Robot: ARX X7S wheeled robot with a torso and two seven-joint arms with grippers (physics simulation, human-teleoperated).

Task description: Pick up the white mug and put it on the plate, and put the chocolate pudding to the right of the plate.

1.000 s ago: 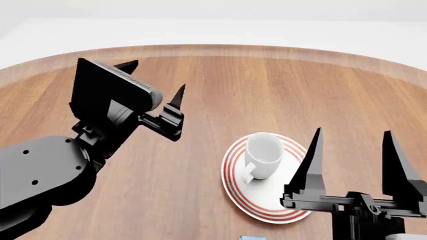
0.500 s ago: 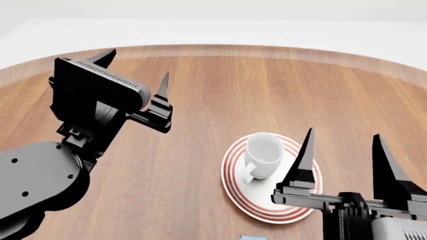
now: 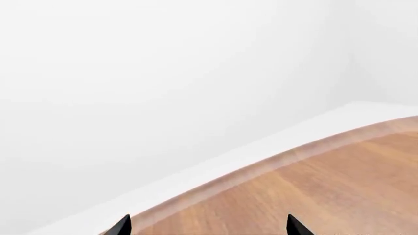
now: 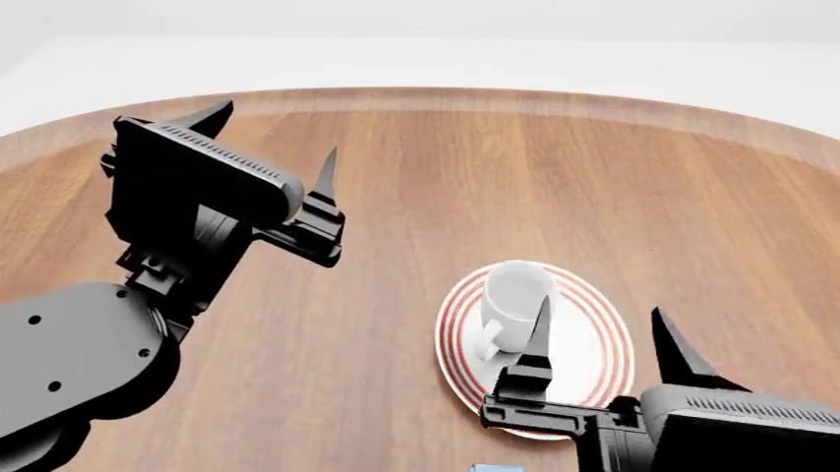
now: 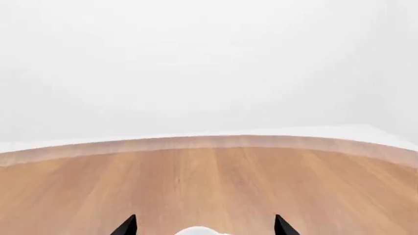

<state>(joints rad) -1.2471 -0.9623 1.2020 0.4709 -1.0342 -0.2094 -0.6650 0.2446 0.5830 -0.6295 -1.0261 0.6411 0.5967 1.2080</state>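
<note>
Sitting upright on the plate (image 4: 584,339), the white mug (image 4: 516,303) is resting toward the plate's far-left part, its loop handle pointing toward the near edge of the worktop (image 4: 434,187). The plate is lying flat on the wood, right of centre in the head view, with its red rings showing around the rim.

The right gripper (image 4: 601,346) is hovering over the near-right part of the plate, both fingers spread wide and gripping nothing; its left fingertip (image 4: 540,317) is overlapping the mug's right side in the head view, and I cannot tell whether it is touching. In the right wrist view the two tips are peeking in at the frame edge, with a sliver of the mug's white rim (image 5: 199,230) showing between them.

The left gripper (image 4: 270,143) is hanging raised over the far-left part of the worktop, well apart from the plate, fingers also released and holding nothing. Its wrist view is showing only two fingertips (image 3: 121,226), bare wood and the pale wall beyond.

A small strip of blue (image 4: 495,468) is showing at the bottom edge of the head view, just near of the plate; it is cut off by the frame and too little is visible to say what it is
</note>
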